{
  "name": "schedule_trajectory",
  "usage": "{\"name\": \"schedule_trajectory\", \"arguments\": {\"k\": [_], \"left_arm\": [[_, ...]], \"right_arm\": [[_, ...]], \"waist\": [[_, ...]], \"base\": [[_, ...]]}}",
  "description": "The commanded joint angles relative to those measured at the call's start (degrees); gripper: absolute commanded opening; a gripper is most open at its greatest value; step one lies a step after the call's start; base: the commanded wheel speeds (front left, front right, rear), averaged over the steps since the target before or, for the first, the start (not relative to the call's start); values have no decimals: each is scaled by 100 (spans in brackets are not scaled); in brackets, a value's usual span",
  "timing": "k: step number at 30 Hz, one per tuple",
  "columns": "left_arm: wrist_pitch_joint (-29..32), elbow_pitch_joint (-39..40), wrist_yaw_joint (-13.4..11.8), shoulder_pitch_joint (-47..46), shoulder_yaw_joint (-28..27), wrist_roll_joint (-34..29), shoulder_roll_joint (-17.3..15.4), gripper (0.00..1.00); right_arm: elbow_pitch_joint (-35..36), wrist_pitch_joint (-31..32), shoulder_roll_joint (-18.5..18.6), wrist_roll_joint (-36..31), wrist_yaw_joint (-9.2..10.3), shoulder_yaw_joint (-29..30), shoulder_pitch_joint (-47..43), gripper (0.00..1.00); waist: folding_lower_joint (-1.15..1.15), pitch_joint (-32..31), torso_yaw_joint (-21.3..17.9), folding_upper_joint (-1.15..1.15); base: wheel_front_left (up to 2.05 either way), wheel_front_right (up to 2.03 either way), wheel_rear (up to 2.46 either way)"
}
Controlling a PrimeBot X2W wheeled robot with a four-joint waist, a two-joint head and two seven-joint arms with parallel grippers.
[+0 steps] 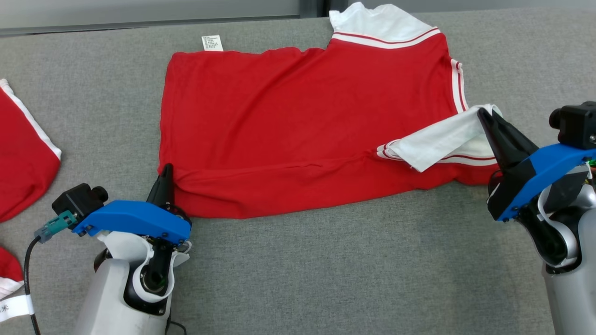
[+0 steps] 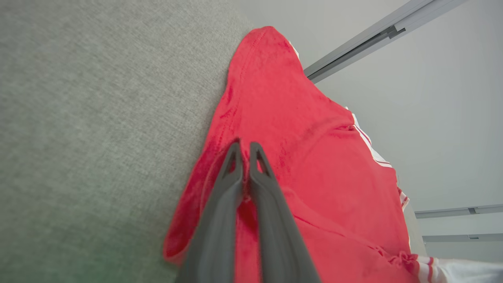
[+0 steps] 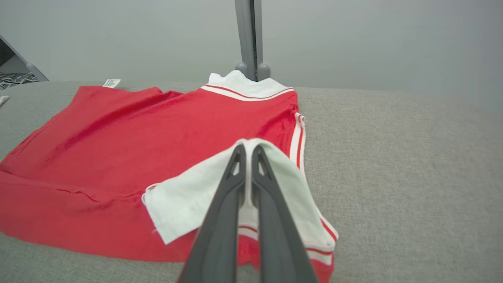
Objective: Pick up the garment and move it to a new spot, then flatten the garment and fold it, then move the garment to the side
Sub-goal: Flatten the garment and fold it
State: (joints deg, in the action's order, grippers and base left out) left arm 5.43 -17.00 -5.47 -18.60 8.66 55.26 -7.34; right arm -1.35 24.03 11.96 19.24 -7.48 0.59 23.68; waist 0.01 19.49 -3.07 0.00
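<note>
The red garment (image 1: 298, 121) lies spread across the middle of the grey worktop (image 1: 326, 270), its top reaching the far edge, and a white label (image 1: 212, 43) pokes out at its far-left corner. Down at the near-left corner the left gripper (image 1: 166, 170) is pinched tight, red cloth caught between its fingers. Over on the right, the right gripper (image 1: 482, 114) is clamped just as tight on the white sleeve (image 1: 437, 142), folded over the red. A second red garment (image 1: 23, 158) sits at the worktop's left edge.
</note>
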Motion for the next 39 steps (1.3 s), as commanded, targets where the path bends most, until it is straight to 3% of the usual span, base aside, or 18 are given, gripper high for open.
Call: {"name": "schedule_trajectory", "arguments": {"k": [1,9,11,12,13,14,25,30,39], "left_arm": [[-80,-103,58,-177,13,-54,-11,0],[-304,-460,191,-354,115,-199,30,0],[-327,-495,202,-376,132,-208,36,4],[-352,-527,217,-397,148,-226,46,49],[-375,-559,237,-407,168,-237,59,100],[-396,-596,246,-407,184,-240,71,100],[-936,-772,374,-33,360,-641,-101,100],[-1099,-837,242,214,608,-1045,-258,100],[-1064,-1070,-66,20,1096,-1761,-486,100]], "right_arm": [[-100,-83,72,9,-2,-25,163,0],[-429,-431,221,17,-2,-197,480,0],[-469,-477,225,20,-3,-203,509,0],[-512,-535,230,19,-2,-222,548,12],[-555,-608,232,17,-2,-224,595,63],[-604,-670,230,16,-2,-230,627,100],[-987,-1327,282,93,-2,-318,530,100],[-1025,-943,245,-84,-2,131,-31,100],[-1239,-849,-329,-480,-2,846,-526,100]], "waist": [[-1,37,29,0],[-1,110,131,0],[-1,112,143,0],[-1,112,156,0],[-1,108,171,0],[-1,102,184,0],[-1,-244,194,0],[-1,-396,156,0],[-1,-305,22,0]], "base": [[0,0,0],[0,0,0],[0,0,0],[0,0,0],[0,0,0],[0,0,0],[0,0,0],[0,0,0],[0,0,0]]}}
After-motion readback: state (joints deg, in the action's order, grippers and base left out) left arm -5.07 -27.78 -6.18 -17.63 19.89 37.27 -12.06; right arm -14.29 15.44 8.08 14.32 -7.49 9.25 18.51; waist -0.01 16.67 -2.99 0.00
